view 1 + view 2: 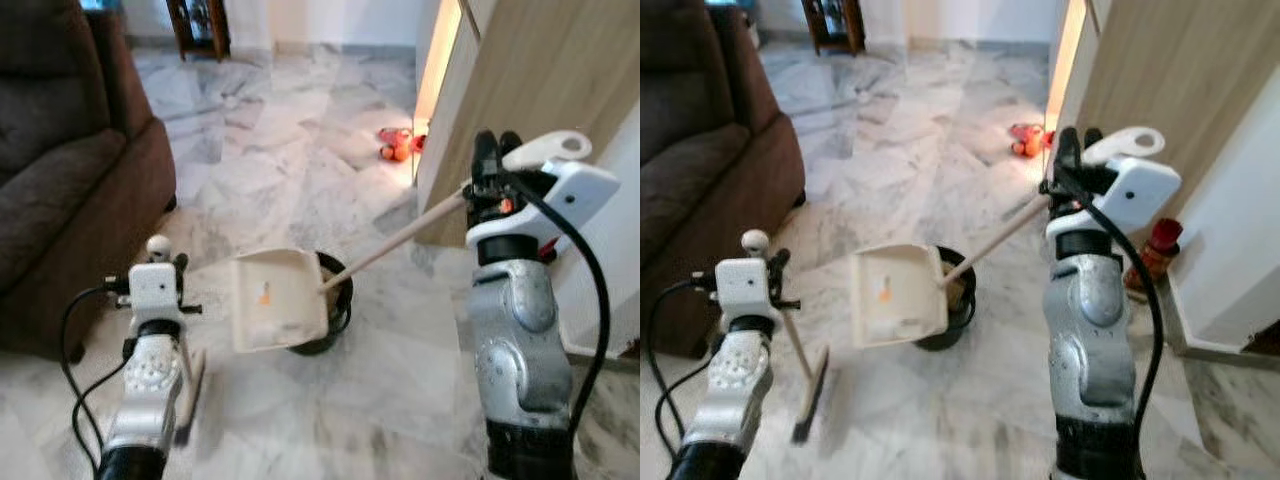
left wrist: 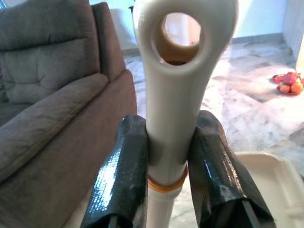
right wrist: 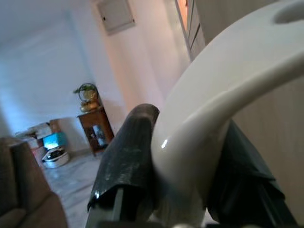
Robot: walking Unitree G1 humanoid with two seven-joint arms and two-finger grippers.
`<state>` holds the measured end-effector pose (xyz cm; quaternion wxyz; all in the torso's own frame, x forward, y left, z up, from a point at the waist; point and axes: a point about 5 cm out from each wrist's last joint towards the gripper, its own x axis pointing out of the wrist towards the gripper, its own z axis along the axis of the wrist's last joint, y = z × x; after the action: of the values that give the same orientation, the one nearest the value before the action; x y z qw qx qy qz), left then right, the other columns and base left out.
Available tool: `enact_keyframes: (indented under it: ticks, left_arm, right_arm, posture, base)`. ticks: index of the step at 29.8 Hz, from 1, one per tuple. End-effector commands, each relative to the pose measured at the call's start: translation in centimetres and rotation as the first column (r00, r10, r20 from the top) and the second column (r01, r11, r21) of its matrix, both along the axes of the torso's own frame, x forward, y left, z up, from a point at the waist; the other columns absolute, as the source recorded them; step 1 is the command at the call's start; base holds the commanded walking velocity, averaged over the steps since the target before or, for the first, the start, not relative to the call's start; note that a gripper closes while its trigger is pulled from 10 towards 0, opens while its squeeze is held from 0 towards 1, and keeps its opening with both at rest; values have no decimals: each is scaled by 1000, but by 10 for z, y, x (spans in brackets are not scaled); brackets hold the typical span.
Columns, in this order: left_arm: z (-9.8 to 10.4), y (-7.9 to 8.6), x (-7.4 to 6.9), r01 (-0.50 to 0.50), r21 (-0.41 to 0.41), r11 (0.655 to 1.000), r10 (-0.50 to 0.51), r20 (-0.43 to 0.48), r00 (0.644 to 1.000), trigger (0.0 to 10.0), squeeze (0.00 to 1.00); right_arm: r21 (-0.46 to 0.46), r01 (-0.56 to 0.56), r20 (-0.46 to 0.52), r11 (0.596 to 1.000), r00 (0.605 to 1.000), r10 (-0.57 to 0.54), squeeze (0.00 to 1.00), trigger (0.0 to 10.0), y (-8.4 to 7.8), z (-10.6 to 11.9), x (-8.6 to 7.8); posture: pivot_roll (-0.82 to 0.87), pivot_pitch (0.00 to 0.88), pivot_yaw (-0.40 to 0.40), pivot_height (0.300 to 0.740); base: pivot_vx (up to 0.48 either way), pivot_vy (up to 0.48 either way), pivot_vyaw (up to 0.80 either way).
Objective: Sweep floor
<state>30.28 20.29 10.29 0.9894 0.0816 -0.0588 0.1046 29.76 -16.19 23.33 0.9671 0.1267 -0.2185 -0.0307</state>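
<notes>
While the right claw [image 1: 487, 150] pinches the dustpan handle's top, the left eye view shows that long handle running down and leftward to the cream dustpan [image 1: 276, 298], tilted over a black bin [image 1: 335, 310]. From the right eye, the broom [image 1: 808, 385] stands by the left arm, bristles on the marble floor [image 1: 910, 130]. At the left wrist, the left claw [image 2: 166, 156] clamps the broom handle. At the right wrist, fingers [image 3: 128, 152] squeeze the curved grip.

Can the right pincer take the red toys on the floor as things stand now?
Probably not: the right pincer is shut on the dustpan handle, and the red toys lie far ahead by the wooden panel.
</notes>
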Motion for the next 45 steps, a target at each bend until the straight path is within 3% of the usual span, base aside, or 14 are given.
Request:
enact_keyframes:
  ticks: [1,25,36,45]
  left_arm:
    - [11,5,2,-10,11,1000,10,48,999,10000,0]
    - [10,5,3,-10,10,1000,10,44,999,10000,0]
    - [11,5,3,-13,10,1000,13,47,999,10000,0]
    - [12,6,3,-15,10,1000,14,49,999,10000,0]
  right_arm:
    - [-1,-15,79,1000,997,15,0,10000,5,16,-4]
    - [-14,-39,73,999,997,40,0,10000,9,15,-3]
    - [-15,-53,80,998,995,54,0,10000,11,15,-4]
    - [-9,-53,84,999,995,54,0,10000,11,16,-4]
  posture:
    - [-64,65,11,740]
    - [-63,64,11,740]
    - [-61,68,10,740]
    - [-59,69,9,740]
  base:
    - [274,0,0]
    - [267,0,0]
    - [267,0,590]
    - [266,0,0]
